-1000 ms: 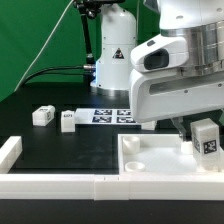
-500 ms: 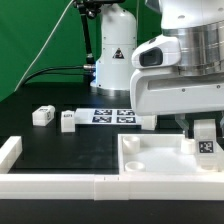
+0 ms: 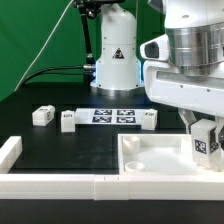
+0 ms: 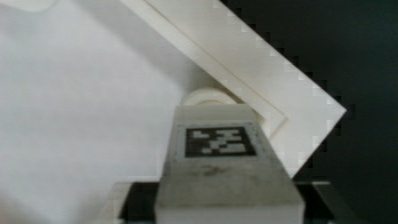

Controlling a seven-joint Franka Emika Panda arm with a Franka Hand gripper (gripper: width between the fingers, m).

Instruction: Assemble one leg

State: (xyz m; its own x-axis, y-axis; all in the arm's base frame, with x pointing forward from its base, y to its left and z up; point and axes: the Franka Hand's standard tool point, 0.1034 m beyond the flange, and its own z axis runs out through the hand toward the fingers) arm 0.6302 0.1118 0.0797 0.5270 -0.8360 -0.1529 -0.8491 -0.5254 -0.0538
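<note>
My gripper [image 3: 204, 128] is shut on a white leg [image 3: 206, 140] with a black-and-white tag, held upright over the near right corner of the large white tray-like part [image 3: 150, 158]. In the wrist view the leg [image 4: 221, 150] sits between my dark fingers [image 4: 139, 202], its far end at the tray's corner [image 4: 267, 100], by a small round hole. Three more legs lie on the black table: one at the exterior view's left [image 3: 42, 116], one beside it [image 3: 67, 121], one by the marker board [image 3: 148, 121].
The marker board [image 3: 112, 115] lies behind the tray. A white fence rail [image 3: 50, 183] runs along the table's front edge, with a short side piece [image 3: 9, 150] at the exterior view's left. The robot base [image 3: 115, 50] and cables stand at the back.
My gripper and the held leg have turned in place, uncovering more of the third leg by the marker board. The other parts have not moved.
</note>
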